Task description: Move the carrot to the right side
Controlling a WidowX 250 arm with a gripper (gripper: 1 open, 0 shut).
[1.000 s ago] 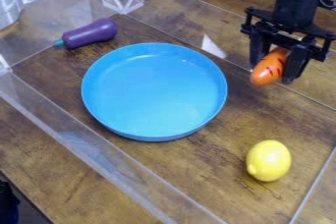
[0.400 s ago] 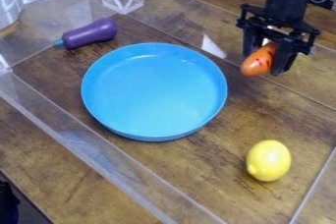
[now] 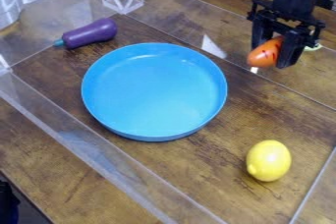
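1. In the camera view we see the black pincer point(image 3: 277, 55) pointing down at the upper right, pinching the carrot point(image 3: 266, 55), a stubby orange toy, between its fingers.
2. Left of it lies a round, smooth blue plate point(image 3: 153, 130) on the wood-grain table point(image 3: 79, 174); a glossy yellow lemon point(image 3: 268, 159) sits lower right, a purple eggplant point(image 3: 89, 34) upper left.

The gripper point(image 3: 281, 53) has shifted toward the table's far right corner. The carrot point(image 3: 266, 55), clamped between its fingers, travelled along.
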